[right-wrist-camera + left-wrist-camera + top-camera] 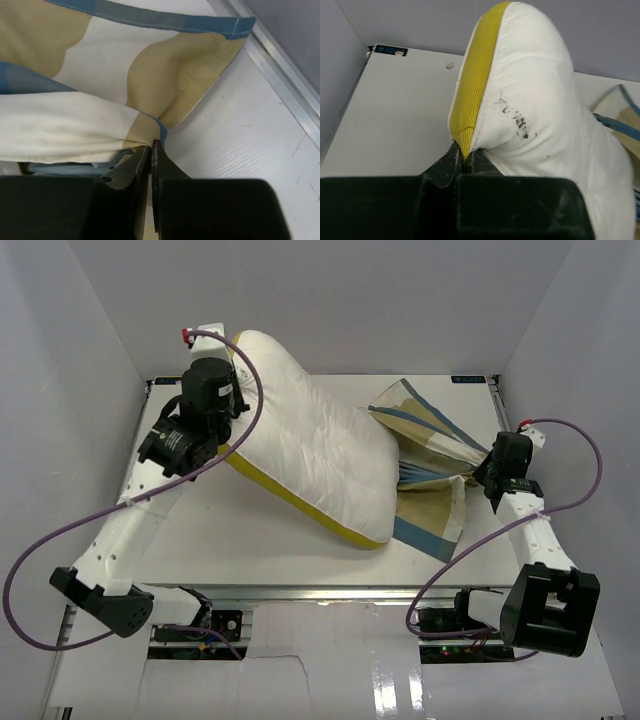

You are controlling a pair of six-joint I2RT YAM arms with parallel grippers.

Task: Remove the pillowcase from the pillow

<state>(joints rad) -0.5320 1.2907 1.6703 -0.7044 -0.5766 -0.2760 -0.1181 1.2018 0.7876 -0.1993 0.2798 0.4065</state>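
Both clamp tight: left gripper [464,157] on pillow [530,100], right gripper [151,147] on pillowcase [100,75] partly hidden behind it.

One pillow [310,455], one pillowcase [425,425], two arms [120,530] [535,535], one table [230,530].

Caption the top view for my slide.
Mid-removal: left hand pinches the pillow by its yellow edge; right hand grips the pillowcase, bunched at the pillow's right end.
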